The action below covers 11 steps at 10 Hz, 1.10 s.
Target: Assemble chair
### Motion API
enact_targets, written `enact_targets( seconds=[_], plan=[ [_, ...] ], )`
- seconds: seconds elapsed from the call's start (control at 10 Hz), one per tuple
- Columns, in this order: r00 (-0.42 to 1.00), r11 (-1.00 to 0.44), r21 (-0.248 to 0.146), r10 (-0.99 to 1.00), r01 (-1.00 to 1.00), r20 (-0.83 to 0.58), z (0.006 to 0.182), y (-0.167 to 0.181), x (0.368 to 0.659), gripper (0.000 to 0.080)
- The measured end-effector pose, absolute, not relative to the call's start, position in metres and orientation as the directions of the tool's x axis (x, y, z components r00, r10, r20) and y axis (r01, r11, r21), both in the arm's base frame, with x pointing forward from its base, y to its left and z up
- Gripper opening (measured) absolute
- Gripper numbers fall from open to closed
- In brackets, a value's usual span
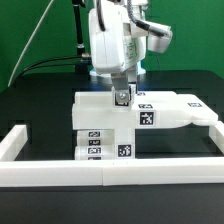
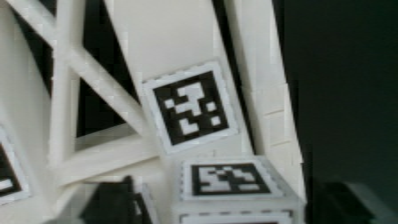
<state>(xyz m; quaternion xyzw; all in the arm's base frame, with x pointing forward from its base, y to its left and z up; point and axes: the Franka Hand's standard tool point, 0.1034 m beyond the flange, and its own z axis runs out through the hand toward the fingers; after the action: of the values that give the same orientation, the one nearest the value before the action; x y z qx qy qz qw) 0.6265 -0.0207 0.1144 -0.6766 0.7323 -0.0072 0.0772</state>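
White blocky plastic chair pieces (image 1: pixel 110 128) with black square tags sit stacked right under the gripper (image 1: pixel 122 98). Its dark fingers (image 2: pixel 116 200) stand wide apart, one on each side of a small white tagged block (image 2: pixel 228 180), not touching it. I think it should turn about a quarter turn, still open, and squeeze the block again. Just past the block stands a white barred frame (image 2: pixel 160 40).

**Legible markings.** No words, numbers or brand names can be read in either view. The only signs are black-and-white square tags.

- **Exterior view:** an upper tag (image 1: pixel 146 118) just right of centre and a lower tag (image 1: pixel 125 151) below centre, both on the white chair pieces (image 1: pixel 108 122).
- **Wrist view:** a larger tag (image 2: pixel 192 105) on a white panel (image 2: pixel 169 40) and a smaller tag (image 2: pixel 228 178) on a small block (image 2: pixel 228 206).
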Motion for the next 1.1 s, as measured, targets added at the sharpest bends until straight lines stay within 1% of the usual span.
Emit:
enact_targets(
  seconds=[0.1, 0.2, 0.3, 0.4, 0.6, 0.7, 0.8, 0.9, 1.0, 1.1],
  plan=[
    [0.102, -0.092, -0.111, -0.991, -0.990, -0.086, 0.116, -0.017, 0.626, 0.0617],
    [0.243, -0.236, -0.104, -0.968, -0.966, -0.069, 0.116, -0.015, 0.625, 0.0640],
    [0.379, -0.372, -0.104, -0.924, -0.922, -0.052, 0.115, -0.014, 0.623, 0.0647],
    [0.416, -0.409, -0.120, -0.909, -0.904, -0.032, 0.114, -0.017, 0.625, 0.0647],
    [0.564, -0.559, -0.123, -0.826, -0.820, -0.011, 0.114, -0.017, 0.624, 0.0649],
    [0.650, -0.646, -0.113, -0.760, -0.755, 0.006, 0.114, -0.019, 0.624, 0.0649],
    [0.756, -0.755, -0.088, -0.654, -0.650, 0.033, 0.114, -0.022, 0.625, 0.0649],
    [0.834, -0.835, -0.069, -0.550, -0.546, 0.050, 0.114, -0.023, 0.625, 0.0649],
    [0.894, -0.896, -0.062, -0.444, -0.440, 0.069, 0.114, -0.024, 0.626, 0.0649],
    [0.891, -0.893, -0.063, -0.449, -0.445, 0.068, 0.114, -0.024, 0.626, 0.0649]
  ],
)
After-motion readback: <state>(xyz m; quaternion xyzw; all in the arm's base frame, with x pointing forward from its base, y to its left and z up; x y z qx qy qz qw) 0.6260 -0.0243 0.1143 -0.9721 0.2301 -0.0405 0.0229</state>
